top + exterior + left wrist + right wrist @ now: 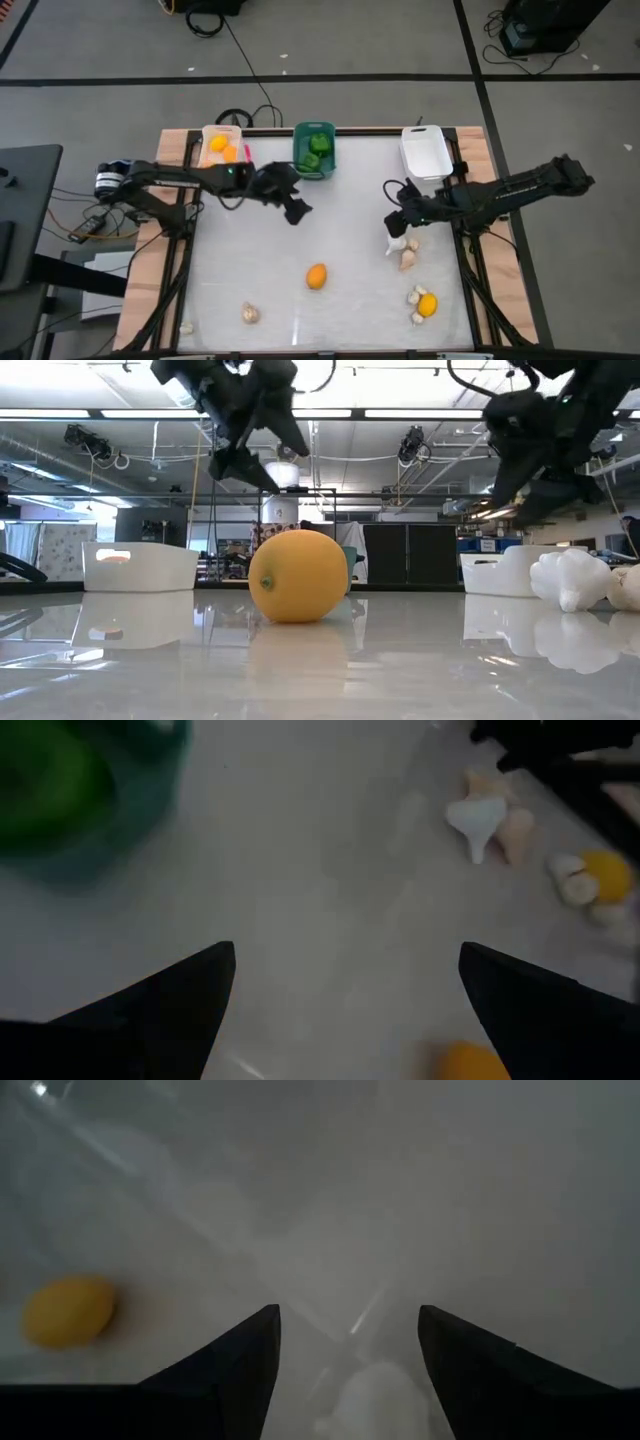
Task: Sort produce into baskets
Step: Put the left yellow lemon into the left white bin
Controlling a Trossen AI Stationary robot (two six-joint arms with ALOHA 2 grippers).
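Observation:
My left gripper (pixel 296 211) is open and empty above bare table, just in front of the teal basket (pixel 314 150), which holds green peppers (pixel 316 146). My right gripper (pixel 394 224) is open and hovers over a whitish garlic bulb (pixel 378 1398), its fingers standing on either side of the bulb and above it. In the low view the right gripper (pixel 535 485) is clear above the bulbs (pixel 570 580). An orange fruit (pixel 316 276) rests on the table's middle. The left white basket (pixel 222 145) holds orange fruits. The right white basket (pixel 425 152) shows nothing inside.
Three garlic bulbs (pixel 404 252) lie under and beside my right gripper. A yellow fruit (pixel 428 305) with three bulbs beside it lies near the front right. Another bulb (pixel 250 314) lies front left. The three baskets line the far edge.

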